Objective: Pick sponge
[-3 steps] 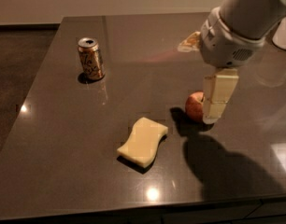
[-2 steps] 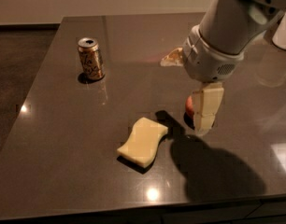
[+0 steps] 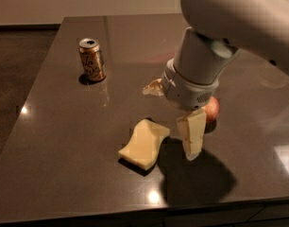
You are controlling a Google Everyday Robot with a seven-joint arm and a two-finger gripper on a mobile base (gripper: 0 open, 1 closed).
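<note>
The sponge (image 3: 144, 143) is a pale yellow flat slab with wavy sides, lying on the dark table (image 3: 64, 141) near its front middle. My gripper (image 3: 191, 151) hangs from the big white arm (image 3: 201, 70) just to the right of the sponge's right end, low over the table and pointing down. It holds nothing that I can see. It stands apart from the sponge by a narrow gap.
A red apple (image 3: 212, 109) sits just behind and right of the gripper, partly hidden by the wrist. A soda can (image 3: 91, 59) stands upright at the back left. The table's front edge (image 3: 135, 212) runs close below the sponge.
The arm has swung left and toward the front, from above the apple down to the sponge's right side. The sponge, apple and can have not moved.
</note>
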